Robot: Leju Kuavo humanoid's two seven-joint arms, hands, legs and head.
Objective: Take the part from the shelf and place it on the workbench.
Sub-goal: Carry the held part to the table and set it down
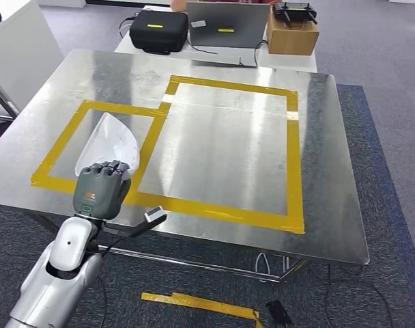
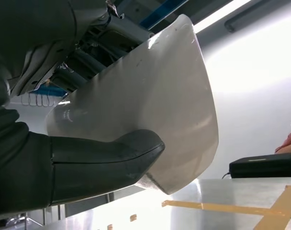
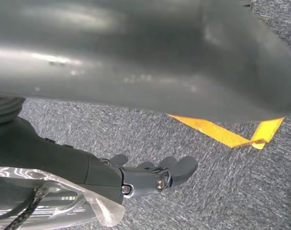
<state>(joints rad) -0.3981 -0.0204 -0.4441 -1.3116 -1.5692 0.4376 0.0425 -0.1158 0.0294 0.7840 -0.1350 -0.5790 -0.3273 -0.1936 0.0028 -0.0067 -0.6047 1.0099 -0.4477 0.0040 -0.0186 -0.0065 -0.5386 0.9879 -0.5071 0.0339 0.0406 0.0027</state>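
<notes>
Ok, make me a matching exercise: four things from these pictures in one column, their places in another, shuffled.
1. white part
2. black case
3. cardboard box
4. right hand

a. hanging over the carpet
b. far table, right end
c. held by the left hand over the small taped square
d. far table, left end

Pairs: 1-c, 2-d, 3-b, 4-a
</notes>
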